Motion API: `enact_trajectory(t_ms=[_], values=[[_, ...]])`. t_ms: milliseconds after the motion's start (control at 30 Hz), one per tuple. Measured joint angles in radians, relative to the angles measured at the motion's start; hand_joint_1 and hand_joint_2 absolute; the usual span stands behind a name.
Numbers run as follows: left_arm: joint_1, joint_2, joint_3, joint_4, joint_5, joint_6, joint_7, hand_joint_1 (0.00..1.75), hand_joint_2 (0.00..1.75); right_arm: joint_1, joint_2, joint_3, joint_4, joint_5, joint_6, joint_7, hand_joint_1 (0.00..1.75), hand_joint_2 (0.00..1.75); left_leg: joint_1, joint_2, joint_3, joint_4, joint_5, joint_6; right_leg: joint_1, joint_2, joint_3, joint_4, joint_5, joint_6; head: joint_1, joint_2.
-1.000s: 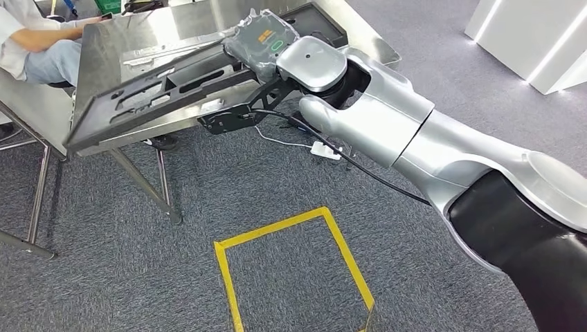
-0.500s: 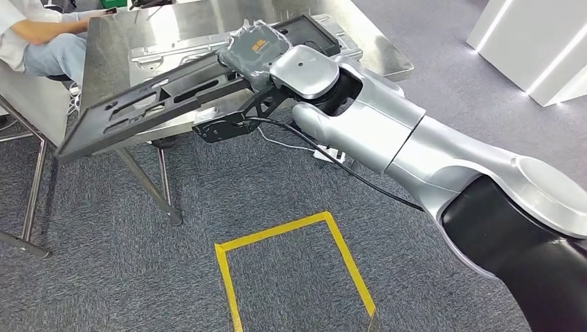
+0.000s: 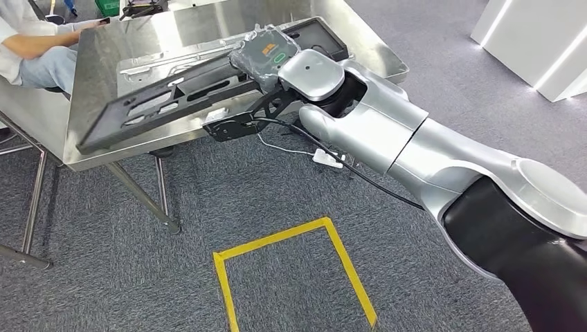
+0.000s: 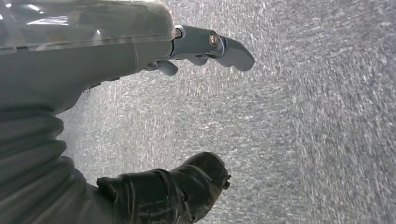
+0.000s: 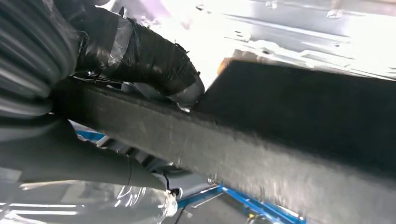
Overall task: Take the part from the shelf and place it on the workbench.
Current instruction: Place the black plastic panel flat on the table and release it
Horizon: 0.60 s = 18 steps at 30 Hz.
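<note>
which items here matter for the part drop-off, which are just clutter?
Job:
- black part, a long flat frame with cutouts
- right hand, gripping the part
- steel workbench

Clutter:
- yellow tape square on the carpet
- white plug and its cord under the bench
- seated person at the bench's far corner

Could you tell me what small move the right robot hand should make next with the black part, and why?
Probably lower it a little onto the workbench. The right robot hand grips the long black part by its long side, and most of the part hangs tilted above the steel top, its far end near the front edge. Release should likely wait until the part lies flat on the surface.
</note>
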Motion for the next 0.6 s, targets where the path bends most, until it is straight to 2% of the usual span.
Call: enact_trajectory(t_ms=[67, 100, 133, 200, 267, 333, 367, 433, 467, 500, 533, 600], values=[[0.001, 0.001, 0.0, 0.0, 0.0, 0.0, 0.0, 0.0, 1.75, 0.003, 0.0, 0.0, 0.001, 0.0, 0.0, -0.001, 1.75, 1.75, 0.001, 0.002, 0.034, -0.121, 0.093, 0.0, -0.001, 0.0, 0.02, 0.004, -0.018, 0.005, 0.0, 0.0], [0.001, 0.001, 0.0, 0.0, 0.0, 0.0, 0.0, 0.0, 1.75, 0.003, 0.0, 0.0, 0.002, 0.0, 0.0, -0.001, 1.75, 1.75, -0.002, 0.003, 0.06, -0.184, 0.127, 0.002, 0.001, 0.001, 0.027, 0.006, -0.027, 0.01, 0.0, 0.0], [0.001, 0.001, 0.0, 0.0, 0.0, 0.0, 0.0, 0.0, 1.75, 0.002, 0.0, 0.0, 0.002, 0.0, -0.001, -0.001, 1.75, 1.75, -0.004, 0.004, 0.081, -0.233, 0.144, 0.007, 0.002, 0.001, 0.03, 0.008, -0.033, 0.015, -0.001, 0.0], [0.001, 0.001, 0.0, 0.0, 0.0, 0.0, 0.0, 0.0, 1.75, 0.001, 0.001, 0.0, 0.003, 0.0, -0.001, 0.0, 1.75, 1.75, -0.01, 0.003, 0.096, -0.261, 0.136, 0.021, 0.005, 0.002, 0.03, 0.008, -0.04, 0.023, -0.001, 0.0], [0.0, 0.0, 0.0, 0.0, 0.0, 0.0, 0.0, 0.0, 1.75, 0.001, 0.001, 0.0, 0.004, 0.0, -0.002, -0.001, 1.75, 1.75, -0.006, 0.002, 0.101, -0.266, 0.129, 0.034, 0.006, 0.0, 0.032, 0.008, -0.048, 0.032, -0.001, 0.0], [0.0, 0.0, 0.0, 0.0, 0.0, 0.001, 0.0, 0.0, 1.75, 0.0, 0.002, 0.0, 0.005, 0.001, -0.002, -0.001, 1.75, 1.75, 0.0, 0.002, 0.115, -0.271, 0.122, 0.048, 0.007, -0.002, 0.013, 0.056, -0.072, 0.042, 0.002, 0.0], [0.0, 0.0, 0.0, 0.0, 0.0, 0.001, 0.0, 0.0, 1.75, -0.001, 0.002, 0.0, 0.005, 0.002, -0.003, -0.001, 1.75, 1.75, 0.0, 0.002, 0.122, -0.273, 0.117, 0.053, 0.005, -0.003, -0.017, 0.111, -0.093, 0.045, 0.003, 0.0], [-0.001, 0.0, 0.0, 0.0, 0.0, 0.002, 0.002, 0.0, 1.75, 0.0, 0.002, 0.001, 0.007, 0.004, -0.005, -0.001, 1.75, 1.75, -0.001, 0.003, 0.134, -0.272, 0.106, 0.059, 0.002, -0.003, -0.103, 0.251, -0.132, 0.049, 0.005, 0.0], [-0.001, 0.0, 0.0, 0.0, 0.0, 0.002, 0.003, 0.0, 1.75, 0.003, 0.002, 0.001, 0.008, 0.005, -0.006, -0.003, 1.75, 1.75, -0.001, 0.002, 0.14, -0.271, 0.1, 0.06, 0.001, -0.003, -0.139, 0.295, -0.133, 0.05, 0.005, 0.0], [-0.001, 0.0, 0.0, 0.0, 0.0, 0.003, 0.005, 0.0, 1.75, 0.006, 0.003, 0.001, 0.01, 0.006, -0.006, -0.005, 1.75, 1.75, -0.001, 0.001, 0.146, -0.27, 0.093, 0.059, 0.0, -0.003, -0.158, 0.303, -0.114, 0.05, 0.005, 0.0], [0.0, 0.0, 0.0, 0.0, 0.0, 0.003, 0.006, 0.0, 1.75, 0.007, 0.003, 0.001, 0.011, 0.007, -0.006, -0.007, 1.75, 1.75, -0.001, 0.0, 0.155, -0.269, 0.086, 0.058, -0.001, -0.003, -0.156, 0.271, -0.076, 0.048, 0.006, 0.0], [0.0, -0.001, 0.0, 0.0, -0.003, 0.005, 0.006, 0.0, 1.75, 0.008, 0.003, 0.001, 0.015, 0.01, -0.007, -0.009, 1.75, 1.75, -0.002, -0.004, 0.174, -0.267, 0.07, 0.053, 0.0, -0.003, -0.109, 0.136, 0.013, 0.039, 0.006, 0.0]])
